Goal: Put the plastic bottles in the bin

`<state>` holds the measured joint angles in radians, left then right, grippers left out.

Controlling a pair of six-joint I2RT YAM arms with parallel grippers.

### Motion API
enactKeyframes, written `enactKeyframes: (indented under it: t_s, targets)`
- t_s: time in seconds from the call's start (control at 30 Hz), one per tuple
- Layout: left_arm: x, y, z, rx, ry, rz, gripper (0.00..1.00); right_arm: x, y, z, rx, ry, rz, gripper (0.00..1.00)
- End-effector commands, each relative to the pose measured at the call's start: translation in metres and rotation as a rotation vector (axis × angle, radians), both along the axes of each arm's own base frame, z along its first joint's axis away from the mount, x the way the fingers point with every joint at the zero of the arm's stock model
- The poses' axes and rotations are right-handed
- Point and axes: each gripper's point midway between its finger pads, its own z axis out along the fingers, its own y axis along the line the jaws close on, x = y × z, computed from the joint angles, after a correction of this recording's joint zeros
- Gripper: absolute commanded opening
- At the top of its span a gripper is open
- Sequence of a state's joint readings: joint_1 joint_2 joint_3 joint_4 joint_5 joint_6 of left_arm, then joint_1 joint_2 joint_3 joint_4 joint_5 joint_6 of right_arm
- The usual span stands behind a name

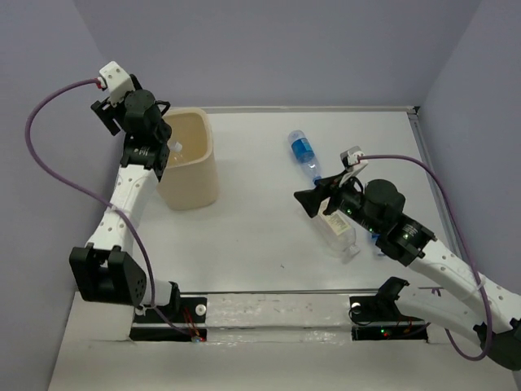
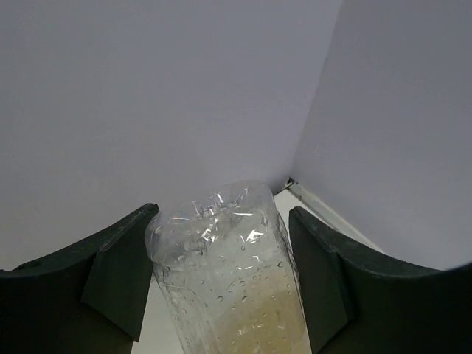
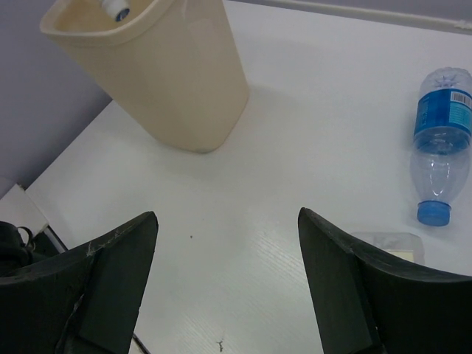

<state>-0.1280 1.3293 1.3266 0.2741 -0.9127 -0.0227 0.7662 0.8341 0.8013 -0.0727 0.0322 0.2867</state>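
Clear, droplet-beaded bottle [image 2: 228,287]: clamped in left gripper [image 2: 223,221] to the left of bin [image 1: 191,175], long axis along the fingers [image 2: 110,280]. Blue-labelled bottle [image 1: 303,151]: flat on table [image 1: 244,236] right of bin, blue cap pointing toward widely spread right gripper [image 3: 227,221].

No word, brand or number reads clearly anywhere.

Blue-label bottle [image 3: 435,173], lying on the tabletop ahead and to the right of the right jaws: its blue label [image 3: 441,114] carries a white barcode patch [image 3: 460,98] and fine white print. Both are too small to make out.

Square bottle [image 3: 389,244], just ahead of the right-hand jaw tip: pale label, print illegible.

Clear bottle [image 2: 228,273] between the left jaws: nothing legible on it.
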Motion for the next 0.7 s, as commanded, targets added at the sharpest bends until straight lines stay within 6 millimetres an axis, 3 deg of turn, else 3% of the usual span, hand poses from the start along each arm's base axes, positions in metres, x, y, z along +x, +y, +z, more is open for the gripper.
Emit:
enactKeyframes:
  t_s: [0.0,0.17,0.23,0.3,0.33,0.4,0.43,0.6,0.63,0.67]
  targets:
    - [-0.007,0.016,0.026,0.054,-0.055,0.117,0.45,0.002,0.010,0.016,0.058,-0.048,0.032,0.82]
    - [-0.004,0.018,-0.013,0.115,-0.014,0.134,0.52,0.003,0.017,0.011,0.056,-0.037,0.057,0.82]
    - [-0.006,0.013,-0.014,0.098,-0.050,0.100,0.56,0.007,0.018,0.012,0.059,-0.037,0.041,0.82]
    - [-0.004,0.007,-0.021,0.092,-0.055,0.062,0.69,0.015,0.020,0.010,0.041,-0.033,0.024,0.82]
    - [-0.005,0.001,-0.018,0.082,-0.075,0.041,0.75,0.020,0.019,0.014,0.036,-0.046,0.001,0.84]
    - [-0.006,-0.007,-0.018,0.071,-0.088,0.011,0.95,0.034,0.013,0.003,-0.021,-0.028,-0.072,0.85]
    - [-0.005,-0.012,-0.016,0.061,-0.100,-0.018,0.99,0.041,0.009,0.006,-0.034,-0.032,-0.111,0.87]
    - [-0.011,-0.039,0.019,-0.020,-0.215,-0.217,0.99,0.081,-0.006,-0.023,-0.169,0.023,-0.262,0.93]
    - [-0.015,-0.047,0.023,-0.028,-0.207,-0.251,0.99,0.092,-0.013,-0.021,-0.180,0.022,-0.290,0.94]
    - [-0.017,-0.056,0.037,-0.043,-0.237,-0.300,0.99,0.103,-0.016,-0.036,-0.221,0.054,-0.307,0.95]
